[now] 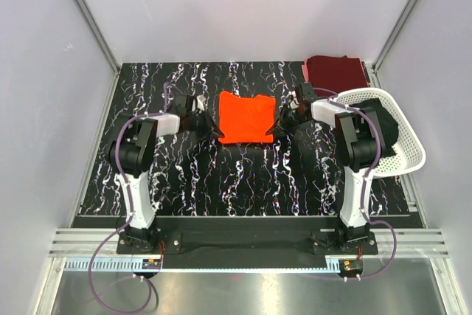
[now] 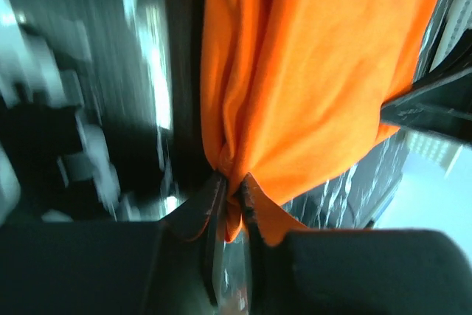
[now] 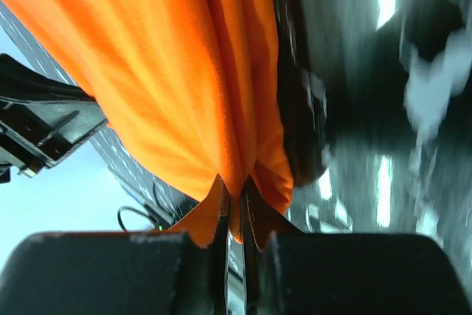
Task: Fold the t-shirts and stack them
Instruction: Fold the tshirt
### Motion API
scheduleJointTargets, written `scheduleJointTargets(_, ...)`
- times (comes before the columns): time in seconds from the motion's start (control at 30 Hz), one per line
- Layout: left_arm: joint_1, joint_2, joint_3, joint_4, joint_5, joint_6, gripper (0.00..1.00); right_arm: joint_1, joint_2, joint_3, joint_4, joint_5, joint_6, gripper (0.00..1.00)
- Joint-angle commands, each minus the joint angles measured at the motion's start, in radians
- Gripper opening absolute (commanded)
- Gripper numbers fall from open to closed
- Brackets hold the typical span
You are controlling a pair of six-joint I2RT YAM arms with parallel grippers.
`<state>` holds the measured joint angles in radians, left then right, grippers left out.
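Note:
The bright orange t-shirt (image 1: 247, 117) lies partly folded in the middle of the black marbled table. My left gripper (image 1: 217, 135) is shut on its near left corner. In the left wrist view the orange t-shirt (image 2: 310, 71) bunches between that gripper's (image 2: 234, 186) jaws. My right gripper (image 1: 271, 132) is shut on the near right corner. The right wrist view shows the orange t-shirt (image 3: 169, 71) pinched in the right gripper (image 3: 234, 186). A folded dark maroon t-shirt (image 1: 335, 73) rests at the back right. A black t-shirt (image 1: 387, 129) lies in the basket, partly hidden by the right arm.
A white perforated basket (image 1: 417, 154) stands at the right edge of the table, beside the right arm. Grey walls with metal rails enclose the table on three sides. The arm bases sit on the near edge.

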<state>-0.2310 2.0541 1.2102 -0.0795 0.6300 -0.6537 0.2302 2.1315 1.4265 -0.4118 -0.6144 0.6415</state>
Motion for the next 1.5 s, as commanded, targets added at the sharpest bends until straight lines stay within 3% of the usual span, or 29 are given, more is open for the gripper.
scheduleJointTargets(0.0, -0.03, -0.147, -0.151, 0.012, 0.019, -0.035, 0.14, 0.031, -0.136, -0.082, -0.042, -0.048, -0.014, 0.04)
scheduleJointTargets(0.1, -0.057, -0.288, -0.309, -0.005, -0.001, -0.067, 0.15, 0.055, -0.243, -0.214, -0.071, -0.073, -0.034, 0.05)
scheduleJointTargets(0.17, -0.086, -0.374, -0.397, -0.017, -0.032, -0.092, 0.24, 0.063, -0.353, -0.346, -0.071, -0.077, -0.036, 0.08)
scheduleJointTargets(0.2, -0.096, -0.447, -0.458, -0.032, -0.045, -0.093, 0.35, 0.07, -0.392, -0.392, -0.071, -0.082, -0.028, 0.11)
scheduleJointTargets(0.3, -0.111, -0.59, -0.521, -0.106, -0.084, -0.086, 0.42, 0.072, -0.542, -0.518, -0.106, -0.065, -0.049, 0.35)
scheduleJointTargets(0.33, -0.111, -0.619, -0.525, -0.132, -0.114, -0.078, 0.45, 0.073, -0.597, -0.529, -0.123, -0.055, -0.063, 0.48)
scheduleJointTargets(0.43, -0.11, -0.686, -0.447, -0.232, -0.182, -0.009, 0.51, 0.069, -0.634, -0.468, -0.194, 0.031, -0.12, 0.66)
scheduleJointTargets(0.5, -0.11, -0.677, -0.376, -0.27, -0.203, 0.06, 0.52, 0.066, -0.621, -0.419, -0.215, 0.099, -0.161, 0.71)
scheduleJointTargets(0.67, -0.108, -0.481, -0.128, -0.241, -0.156, 0.19, 0.52, 0.04, -0.461, -0.246, -0.228, 0.165, -0.184, 0.71)
scheduleJointTargets(0.9, -0.116, -0.263, 0.057, -0.213, -0.162, 0.258, 0.52, 0.008, -0.335, -0.153, -0.22, 0.199, -0.183, 0.61)
scheduleJointTargets(1.47, -0.148, -0.078, 0.152, -0.171, -0.194, 0.198, 0.46, -0.028, -0.194, -0.098, -0.17, 0.156, -0.194, 0.49)
